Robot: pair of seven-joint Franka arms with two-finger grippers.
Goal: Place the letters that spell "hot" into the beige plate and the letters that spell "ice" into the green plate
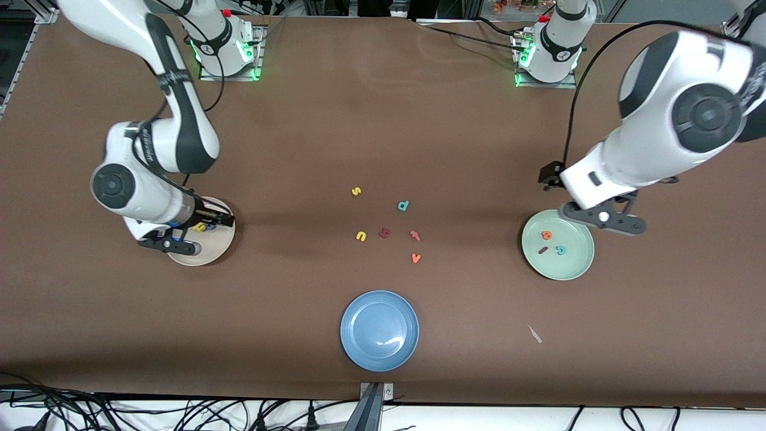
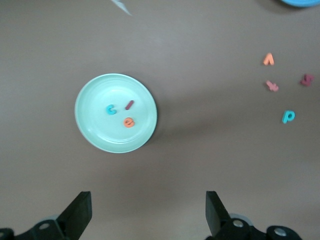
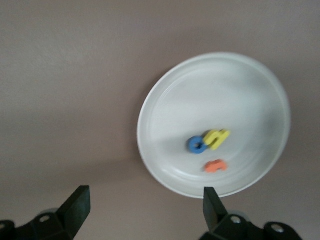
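The beige plate [image 3: 225, 90] holds the blue "o" [image 3: 197, 144], the yellow "h" [image 3: 216, 138] and the orange "t" [image 3: 216, 165]. My right gripper [image 3: 145, 212] hangs open and empty above this plate's edge [image 1: 218, 254], and hides part of it in the front view. The green plate [image 2: 100, 130] at the left arm's end of the table [image 1: 577, 263] holds the teal "c" [image 2: 111, 109], the dark red "i" [image 2: 129, 104] and the orange "e" [image 2: 129, 122]. My left gripper [image 2: 148, 215] is open and empty, up over the table beside that plate's rim [image 1: 604, 218].
A blue plate [image 1: 379, 330] sits near the front camera's edge of the table. Loose letters lie mid-table: a yellow "s" [image 1: 356, 191], a teal "d" [image 1: 403, 206], a yellow "u" [image 1: 361, 236], a dark red letter [image 1: 385, 233], a pinkish-red one [image 1: 415, 234] and an orange "v" [image 1: 416, 258].
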